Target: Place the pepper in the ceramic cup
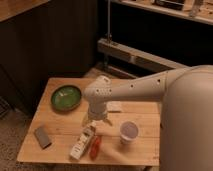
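Observation:
The pepper (95,147), slim and red-orange, lies on the wooden table (60,125) near its front edge. It rests right beside a white oblong object (83,142). The ceramic cup (129,132), white with a pale lilac inside, stands upright to the pepper's right. My gripper (96,121) hangs from the white arm (135,87), just above and behind the pepper and the white object, to the left of the cup. Nothing shows in it.
A wide green bowl (66,96) sits at the table's back left. A flat grey block (42,136) lies at the front left. A pale flat item (114,106) lies behind the arm. My white body (187,120) fills the right side. Dark shelving stands behind.

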Tool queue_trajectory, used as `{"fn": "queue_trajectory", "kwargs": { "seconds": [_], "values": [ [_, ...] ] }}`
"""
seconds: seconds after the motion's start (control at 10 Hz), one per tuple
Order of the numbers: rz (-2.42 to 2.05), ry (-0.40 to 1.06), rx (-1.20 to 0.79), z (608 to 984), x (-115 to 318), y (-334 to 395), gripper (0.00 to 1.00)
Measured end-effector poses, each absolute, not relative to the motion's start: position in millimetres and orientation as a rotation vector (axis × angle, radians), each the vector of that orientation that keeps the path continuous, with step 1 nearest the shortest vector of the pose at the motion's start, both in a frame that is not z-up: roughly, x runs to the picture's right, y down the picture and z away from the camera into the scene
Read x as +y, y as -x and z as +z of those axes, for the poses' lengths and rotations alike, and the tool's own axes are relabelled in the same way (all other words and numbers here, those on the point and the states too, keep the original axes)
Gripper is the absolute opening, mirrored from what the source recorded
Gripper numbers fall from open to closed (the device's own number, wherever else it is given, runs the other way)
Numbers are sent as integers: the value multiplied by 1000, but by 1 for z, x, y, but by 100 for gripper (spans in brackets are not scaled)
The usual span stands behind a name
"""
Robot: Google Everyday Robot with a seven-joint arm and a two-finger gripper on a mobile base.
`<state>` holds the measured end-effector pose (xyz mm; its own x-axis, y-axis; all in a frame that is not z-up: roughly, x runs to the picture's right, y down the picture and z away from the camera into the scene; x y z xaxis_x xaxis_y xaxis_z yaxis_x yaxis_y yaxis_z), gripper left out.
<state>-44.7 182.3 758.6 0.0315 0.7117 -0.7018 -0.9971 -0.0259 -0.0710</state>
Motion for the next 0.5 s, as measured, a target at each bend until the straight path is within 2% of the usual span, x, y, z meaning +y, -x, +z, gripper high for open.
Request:
{"fn": "queue_trajectory", "kwargs": {
  "seconds": [0.5],
  "values": [
    [1549, 713, 530, 759, 194, 29, 83]
  ]
}}
